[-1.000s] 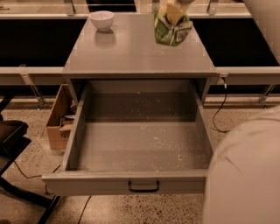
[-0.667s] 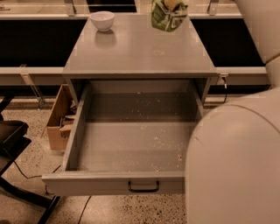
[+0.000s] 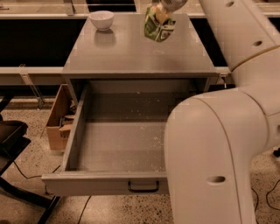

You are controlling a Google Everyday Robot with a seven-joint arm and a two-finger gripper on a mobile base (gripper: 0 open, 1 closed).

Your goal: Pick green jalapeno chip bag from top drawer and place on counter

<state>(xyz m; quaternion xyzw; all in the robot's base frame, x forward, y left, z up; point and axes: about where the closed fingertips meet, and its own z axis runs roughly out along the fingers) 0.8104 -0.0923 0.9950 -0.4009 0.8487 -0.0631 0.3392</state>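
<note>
My end effector (image 3: 166, 8), at the top edge over the far part of the smooth grey desk (image 3: 131, 57), is clamped on the crumpled green foil chip bag (image 3: 158, 28). The bag hangs lower and further left than before. The wide grey metal drawer (image 3: 118, 144) stands open, and the small white bowl (image 3: 101, 19) is unmoved.

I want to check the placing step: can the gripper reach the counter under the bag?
Probably yes. The gripper holds the green jalapeno chip bag above the counter, whose surface there looks bare; the white bowl stands apart at the far left.
</note>
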